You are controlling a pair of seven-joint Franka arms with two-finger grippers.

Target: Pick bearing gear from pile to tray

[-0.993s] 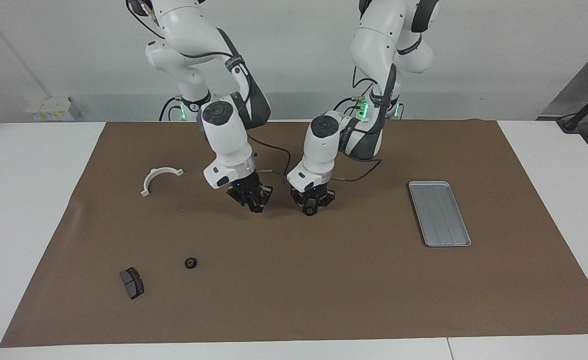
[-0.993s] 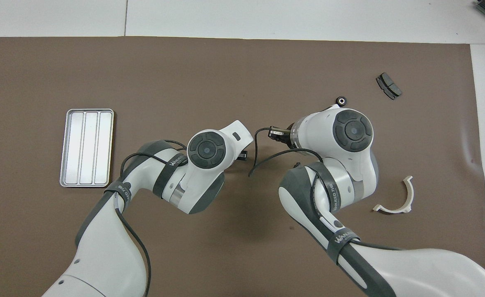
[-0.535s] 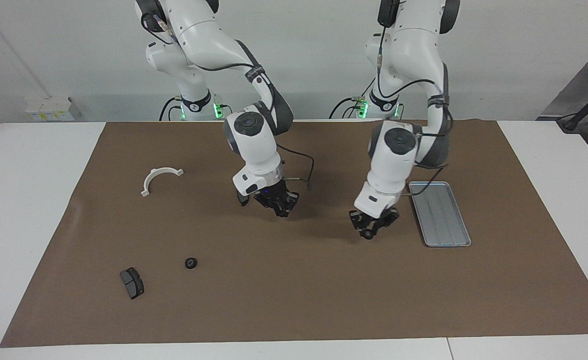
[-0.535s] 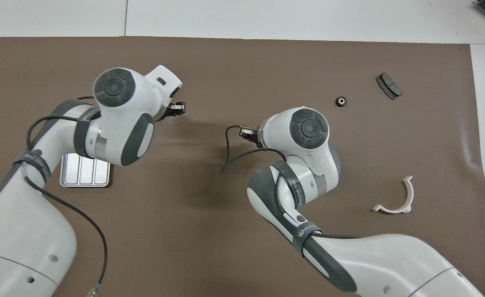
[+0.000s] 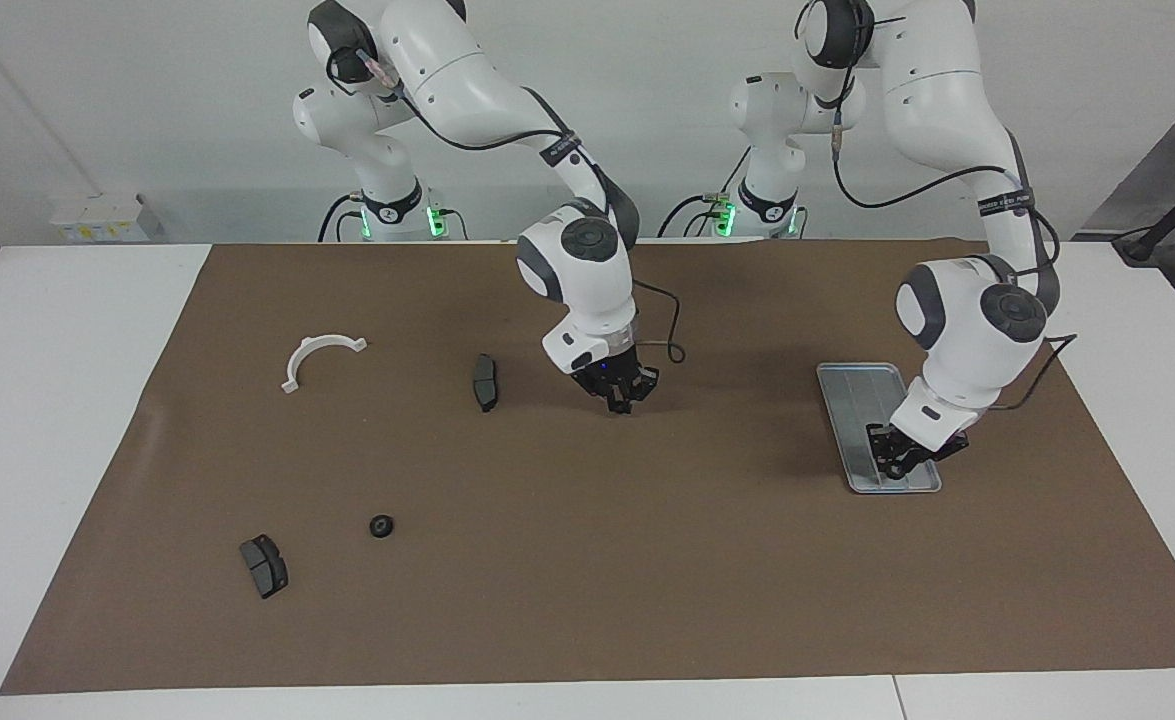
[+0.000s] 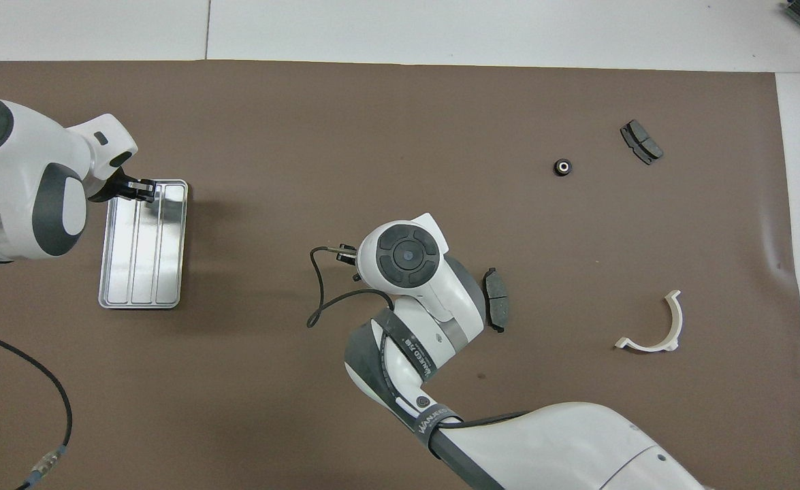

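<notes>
- the brown mat [image 5: 587, 560] is seen spread over the table, the parts scattered toward the right arm's end and the tray toward the left arm's end, so each pick calls for a carry across.
- the tray [image 5: 847, 400] is shown lying flat, nothing visible in its bare part.
- the left gripper [image 5: 902, 460] is held low over the end of the tray farther from the robots, its fingers about a third open; whether a small part is pinched cannot be told.
- the right gripper [image 5: 624, 400] is hung over mid-mat, fingertips a little apart, whether on a part cannot be told, judged to be waiting.
- a white bracket [image 5: 319, 358] and two brake pads [image 5: 486, 381] [image 5: 264, 565] are left untouched.
- the bearing gear [image 5: 381, 526], a small black ring, is seen lying on the mat, well apart from the tray.
</notes>
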